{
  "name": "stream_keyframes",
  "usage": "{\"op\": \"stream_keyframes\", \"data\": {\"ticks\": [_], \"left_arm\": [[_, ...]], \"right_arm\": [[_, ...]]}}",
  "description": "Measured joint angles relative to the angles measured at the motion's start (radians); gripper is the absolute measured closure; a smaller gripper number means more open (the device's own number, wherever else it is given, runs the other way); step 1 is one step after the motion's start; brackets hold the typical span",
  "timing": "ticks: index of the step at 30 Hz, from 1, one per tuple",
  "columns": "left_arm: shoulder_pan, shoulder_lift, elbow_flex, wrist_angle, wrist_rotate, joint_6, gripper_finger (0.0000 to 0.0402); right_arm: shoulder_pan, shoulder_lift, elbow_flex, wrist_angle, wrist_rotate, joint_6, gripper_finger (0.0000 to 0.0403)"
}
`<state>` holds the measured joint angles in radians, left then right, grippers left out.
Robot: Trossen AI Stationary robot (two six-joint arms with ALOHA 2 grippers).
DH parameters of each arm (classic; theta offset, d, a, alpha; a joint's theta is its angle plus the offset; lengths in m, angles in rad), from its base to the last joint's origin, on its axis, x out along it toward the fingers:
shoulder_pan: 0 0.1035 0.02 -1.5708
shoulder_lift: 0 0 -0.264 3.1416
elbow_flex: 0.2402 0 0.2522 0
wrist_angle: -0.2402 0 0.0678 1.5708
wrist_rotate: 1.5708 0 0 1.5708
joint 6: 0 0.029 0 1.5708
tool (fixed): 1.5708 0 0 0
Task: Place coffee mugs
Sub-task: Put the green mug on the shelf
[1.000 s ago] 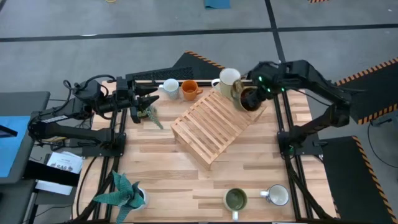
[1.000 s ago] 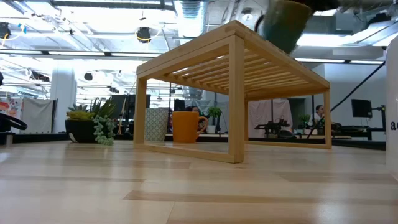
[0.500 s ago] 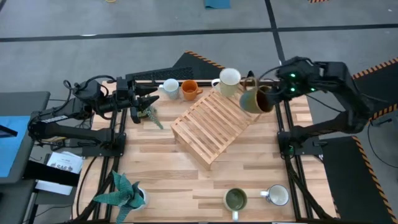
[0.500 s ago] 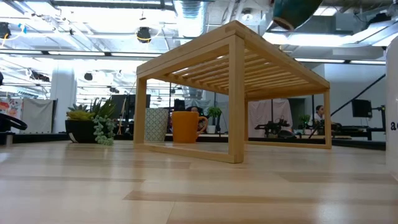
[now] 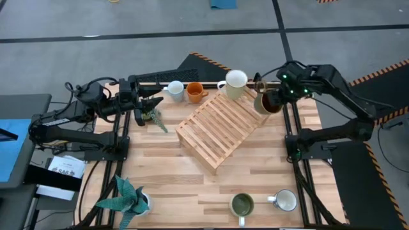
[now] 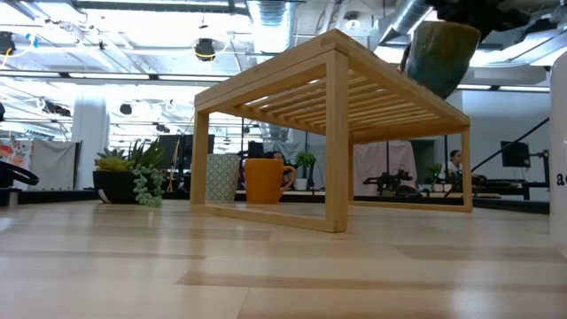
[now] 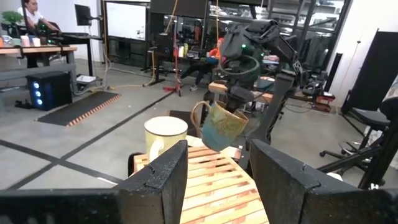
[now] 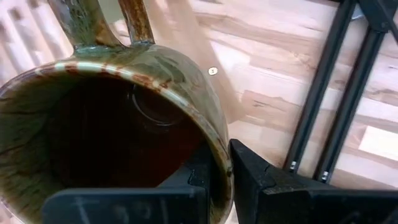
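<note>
My right gripper point(image 5: 273, 97) is shut on a dark brown, green-glazed mug point(image 5: 267, 103), held in the air at the far right corner of the slatted wooden rack point(image 5: 220, 130). The low view shows this mug point(image 6: 441, 56) tilted beside the rack top point(image 6: 354, 75). A cream-white mug point(image 5: 235, 83) stands on the rack's far corner. An orange mug point(image 5: 195, 92) and a pale bluish-white mug point(image 5: 174, 89) stand on the table behind the rack. My left gripper point(image 5: 152, 105) waits open at the far left, above a small plant point(image 5: 155, 119). My right gripper pinches the mug's wall at the rim point(image 8: 219, 144), on the side away from the handle point(image 8: 93, 28). One finger point(image 8: 198, 171) is inside the mug and one point(image 8: 252, 177) outside. The fingers slant down from above. The mug hangs tilted, clear of the rack.
Two more mugs stand near the table's front edge, one green inside point(image 5: 241, 205) and one white point(image 5: 285, 200). A potted plant point(image 5: 128, 197) sits at the near left corner. Dark frame posts point(image 5: 294, 128) run along the table's right side.
My right gripper has carried the dark brown mug from over the rack's far right corner toward the table's right edge. In the low view the mug first rose, then sank lower beside the rack top, and its tilt changed on the way.
</note>
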<state>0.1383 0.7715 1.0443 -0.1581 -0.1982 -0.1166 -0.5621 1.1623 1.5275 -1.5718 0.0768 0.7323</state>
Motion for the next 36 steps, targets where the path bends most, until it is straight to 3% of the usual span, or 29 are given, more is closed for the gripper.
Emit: {"op": "stream_keyframes", "data": {"ticks": [10,18,36], "left_arm": [[0.001,0.0,0.0,0.0,0.0,-0.001,0.0244],[0.001,0.0,0.0,0.0,0.0,-0.002,0.0244],[0.001,0.0,0.0,-0.001,0.001,0.0,0.0244]], "right_arm": [[-0.018,0.087,0.007,0.002,-0.019,-0.003,0.0342],[-0.018,0.145,0.008,0.013,-0.028,0.001,0.0285],[-0.053,0.125,0.007,0.11,-0.027,0.027,0.028]]}}
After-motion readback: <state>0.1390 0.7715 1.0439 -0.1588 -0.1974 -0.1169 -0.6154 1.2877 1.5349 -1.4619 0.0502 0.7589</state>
